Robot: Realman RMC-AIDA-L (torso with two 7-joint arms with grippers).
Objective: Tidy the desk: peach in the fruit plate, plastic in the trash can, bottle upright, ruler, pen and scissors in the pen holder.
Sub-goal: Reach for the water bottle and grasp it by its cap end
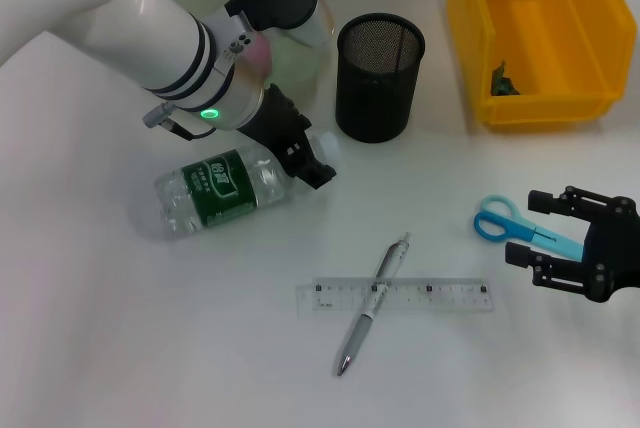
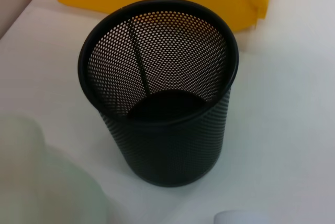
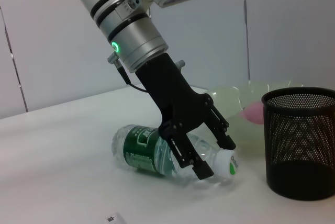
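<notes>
While left gripper (image 3: 212, 153) straddles lying bottle (image 1: 215, 191) neck, jaws spread: close firmly, pivot upright slowly; right gripper (image 1: 522, 230) spread, idle.

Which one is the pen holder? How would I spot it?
Find the big yellow bin at the back of the white desk. Just left of it stands the pen holder: a black mesh cup, upright and empty, the only dark see-through thing there.
</notes>
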